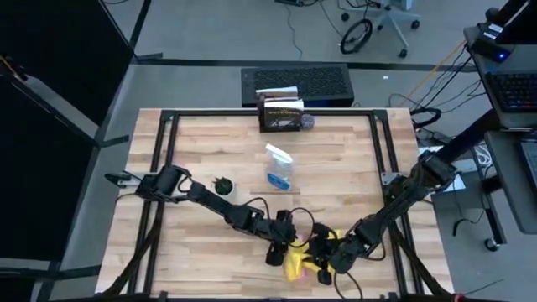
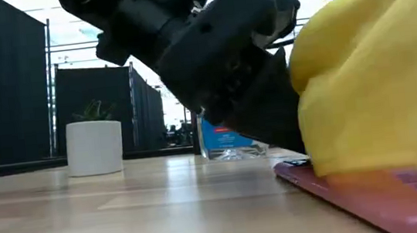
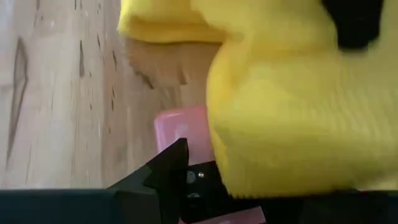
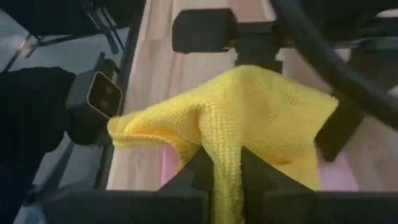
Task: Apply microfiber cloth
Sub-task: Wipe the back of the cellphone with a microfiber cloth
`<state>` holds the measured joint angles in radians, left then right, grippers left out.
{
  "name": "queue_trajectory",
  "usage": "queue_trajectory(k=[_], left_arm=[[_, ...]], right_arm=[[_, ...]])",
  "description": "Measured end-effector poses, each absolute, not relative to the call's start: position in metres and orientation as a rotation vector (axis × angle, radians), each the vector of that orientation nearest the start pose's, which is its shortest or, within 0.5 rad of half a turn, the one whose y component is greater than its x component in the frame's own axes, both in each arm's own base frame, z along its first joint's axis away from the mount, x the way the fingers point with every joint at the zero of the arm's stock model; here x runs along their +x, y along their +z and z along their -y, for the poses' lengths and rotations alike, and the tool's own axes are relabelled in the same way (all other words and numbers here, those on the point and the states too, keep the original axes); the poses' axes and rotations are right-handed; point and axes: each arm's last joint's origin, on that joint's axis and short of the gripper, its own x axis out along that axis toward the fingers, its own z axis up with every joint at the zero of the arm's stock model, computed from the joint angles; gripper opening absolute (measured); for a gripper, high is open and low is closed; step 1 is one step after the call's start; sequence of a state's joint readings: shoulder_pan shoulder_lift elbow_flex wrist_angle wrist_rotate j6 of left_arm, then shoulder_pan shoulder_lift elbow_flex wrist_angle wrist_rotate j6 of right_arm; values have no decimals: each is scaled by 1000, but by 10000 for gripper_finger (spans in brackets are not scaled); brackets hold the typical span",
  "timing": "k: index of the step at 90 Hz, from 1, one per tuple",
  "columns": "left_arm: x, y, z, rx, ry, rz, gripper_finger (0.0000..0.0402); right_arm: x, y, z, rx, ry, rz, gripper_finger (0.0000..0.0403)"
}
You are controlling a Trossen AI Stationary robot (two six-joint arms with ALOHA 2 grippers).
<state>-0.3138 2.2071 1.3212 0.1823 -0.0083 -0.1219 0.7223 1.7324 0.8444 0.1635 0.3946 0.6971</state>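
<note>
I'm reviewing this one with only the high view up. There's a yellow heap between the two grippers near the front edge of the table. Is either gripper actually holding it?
Observer: Yes. In the right wrist view the right gripper has its two fingers closed on a fold of the microfiber cloth.
Operator: What is under the cloth? I can't make it out from above.
Observer: A flat pink object; the low view shows the cloth resting on it. I can't tell from these pictures what it is.
Operator: And the left gripper?
Observer: The left gripper is low beside the cloth, at the pink object's end in its wrist view; whether it is gripping is hidden.
</note>
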Motion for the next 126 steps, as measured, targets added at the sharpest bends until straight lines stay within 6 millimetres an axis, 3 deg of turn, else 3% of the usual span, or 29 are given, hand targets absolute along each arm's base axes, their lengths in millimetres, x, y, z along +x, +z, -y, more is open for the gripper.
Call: queue_trajectory(k=[24, 35, 52, 62, 70, 84, 98, 126], left_arm=[[434, 98, 129, -14, -231, -707, 154], [435, 97, 126, -17, -225, -704, 154], [435, 97, 125, -16, -222, -704, 154], [436, 97, 124, -19, -219, -703, 154], [436, 96, 122, -19, -206, -704, 154], [436, 96, 122, -21, -203, -706, 154], [436, 96, 121, -22, -205, -707, 154], [436, 96, 121, -23, -209, -705, 154]], right_arm=[[274, 108, -201, 335, -48, -763, 15], [281, 99, -206, 431, 37, -774, 15], [280, 102, -221, 542, 239, -791, 15], [275, 103, -227, 517, 336, -840, 15], [273, 102, -224, 455, 297, -853, 15], [283, 101, -206, 400, 73, -749, 15], [288, 103, -205, 373, 129, -705, 15], [271, 104, -215, 347, 254, -891, 15]])
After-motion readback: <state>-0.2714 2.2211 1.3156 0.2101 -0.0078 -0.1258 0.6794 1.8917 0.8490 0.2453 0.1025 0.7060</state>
